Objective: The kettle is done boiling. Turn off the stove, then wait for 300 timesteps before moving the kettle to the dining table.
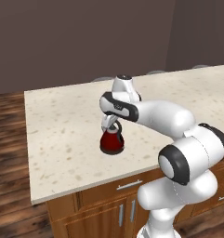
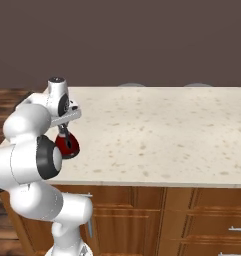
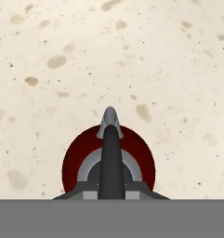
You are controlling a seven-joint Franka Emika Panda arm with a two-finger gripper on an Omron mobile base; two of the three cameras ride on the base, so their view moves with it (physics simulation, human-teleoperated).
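The kettle (image 1: 112, 142) stands upright on the dining table (image 1: 62, 121), on the beige speckled stone top, near the front edge and toward the table's left end as seen from the left base view. Its red cone-shaped body appears to rest on the stone; whether the base is fully in contact cannot be confirmed. In the right base view the kettle (image 2: 68, 145) sits just inside the front left corner of the dining table (image 2: 157, 130), partly hidden behind the arm's dark elbow joint. The gripper (image 1: 109, 124) comes down onto the kettle from above, and its jaws are clamped together on the dark arched handle. In the hand view the kettle (image 3: 78, 160) is seen from directly overhead: red body, silver-grey lid, the dark handle running up the middle, and the short spout pointing toward the top of that view. The gripper (image 3: 111, 194) closes on the handle at the bottom of that view. Below the stone top, wooden drawers (image 1: 127, 186) with silver bar handles face the robot.
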